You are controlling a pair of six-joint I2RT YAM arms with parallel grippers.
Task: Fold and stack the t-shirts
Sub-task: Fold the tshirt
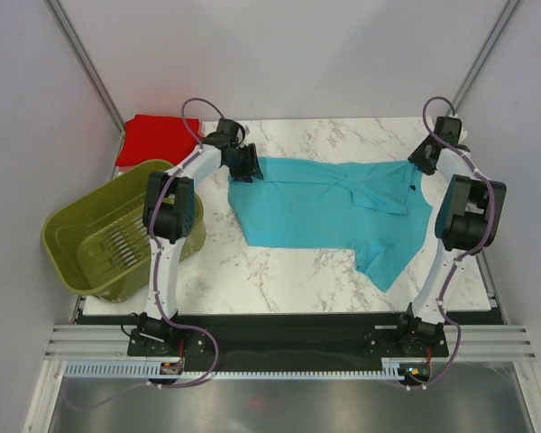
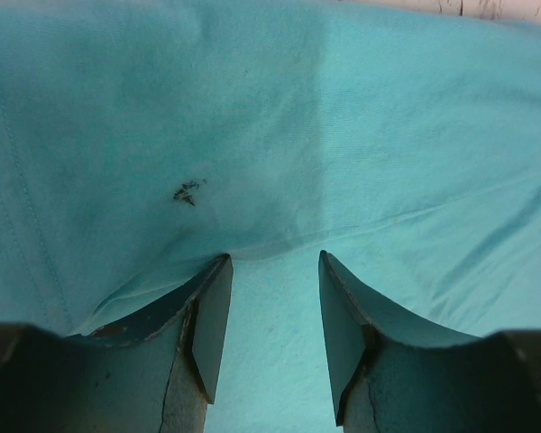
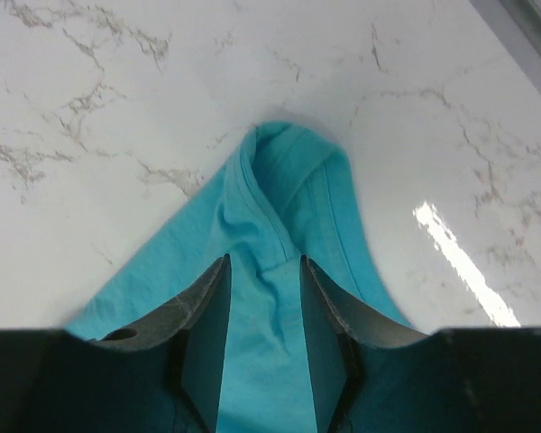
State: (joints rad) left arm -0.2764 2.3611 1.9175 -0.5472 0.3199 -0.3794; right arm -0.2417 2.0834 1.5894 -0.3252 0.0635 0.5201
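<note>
Turquoise t-shirt [image 1: 325, 209] under left tool [image 2: 275, 266] and right tool [image 3: 263, 263]

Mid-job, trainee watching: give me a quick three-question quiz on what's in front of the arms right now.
1. True or false: the red t-shirt lies inside the olive-green basket.
2. What shows between the fingertips of both the left gripper and the right gripper? A) red cloth B) the turquoise t-shirt C) bare marble
3. Fill in: the basket stands at the marble table's ___ side.

Key: 1 false, it lies outside, beyond the basket; 2 B; 3 left.
</note>
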